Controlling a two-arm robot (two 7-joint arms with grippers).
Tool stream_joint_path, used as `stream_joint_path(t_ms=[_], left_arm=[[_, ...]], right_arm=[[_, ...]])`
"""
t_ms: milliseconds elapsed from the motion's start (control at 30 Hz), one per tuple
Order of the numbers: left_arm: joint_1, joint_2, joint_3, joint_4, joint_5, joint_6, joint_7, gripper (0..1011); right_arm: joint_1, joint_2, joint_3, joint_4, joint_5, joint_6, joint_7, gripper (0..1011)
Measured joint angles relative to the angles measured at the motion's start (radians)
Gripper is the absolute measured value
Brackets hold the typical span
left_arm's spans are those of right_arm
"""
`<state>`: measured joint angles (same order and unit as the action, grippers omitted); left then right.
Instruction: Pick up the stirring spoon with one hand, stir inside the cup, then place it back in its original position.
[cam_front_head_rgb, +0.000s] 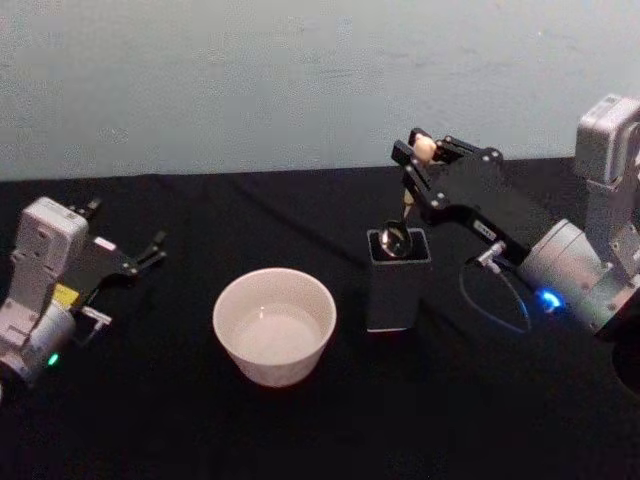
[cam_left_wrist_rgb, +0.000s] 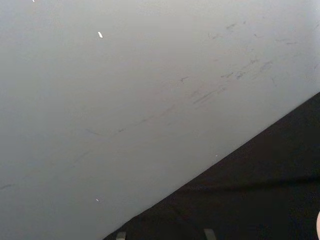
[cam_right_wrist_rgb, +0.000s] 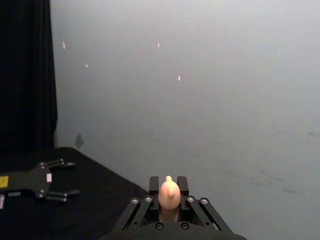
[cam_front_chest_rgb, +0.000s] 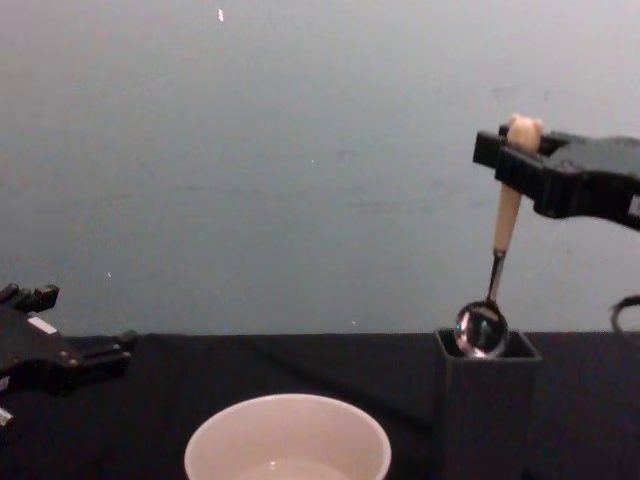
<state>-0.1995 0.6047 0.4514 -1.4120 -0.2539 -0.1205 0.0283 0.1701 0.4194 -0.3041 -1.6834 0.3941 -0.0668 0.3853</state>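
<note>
My right gripper (cam_front_head_rgb: 421, 150) is shut on the bear-head top of the stirring spoon (cam_front_head_rgb: 408, 200), high above the table. The spoon (cam_front_chest_rgb: 506, 215) hangs nearly upright, and its shiny bowl sits right at the mouth of the dark grey square holder (cam_front_chest_rgb: 485, 410). In the right wrist view the beige bear head (cam_right_wrist_rgb: 170, 196) pokes up between the fingers of the right gripper (cam_right_wrist_rgb: 168, 182). The cream-white cup (cam_front_head_rgb: 275, 325) stands to the left of the holder (cam_front_head_rgb: 398, 295), with pale liquid in its bottom. My left gripper (cam_front_head_rgb: 150, 250) stays open at the far left, away from both.
A black cloth (cam_front_head_rgb: 180, 420) covers the table, and a pale wall (cam_front_head_rgb: 300, 80) rises behind it. A thin cable (cam_front_head_rgb: 495, 295) loops off the right arm just right of the holder. The left gripper (cam_front_chest_rgb: 85, 322) hovers above the table's left edge.
</note>
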Motion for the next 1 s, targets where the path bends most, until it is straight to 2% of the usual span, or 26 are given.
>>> stream_joint_path(t_ms=[367, 700, 1000], left_arm=[[0.0, 0.0, 0.0, 0.0, 0.0, 0.0, 0.0, 1001], [0.0, 0.0, 0.0, 0.0, 0.0, 0.0, 0.0, 1001], [0.0, 0.0, 0.0, 0.0, 0.0, 0.0, 0.0, 1002]], right_arm=[[0.001, -0.047, -0.011, 0.065, -0.014, 0.028, -0.019, 211], [-0.026, -0.083, -0.007, 0.094, 0.012, 0.054, -0.041, 211], [-0.037, -0.109, -0.003, 0.132, 0.009, 0.059, -0.069, 211]])
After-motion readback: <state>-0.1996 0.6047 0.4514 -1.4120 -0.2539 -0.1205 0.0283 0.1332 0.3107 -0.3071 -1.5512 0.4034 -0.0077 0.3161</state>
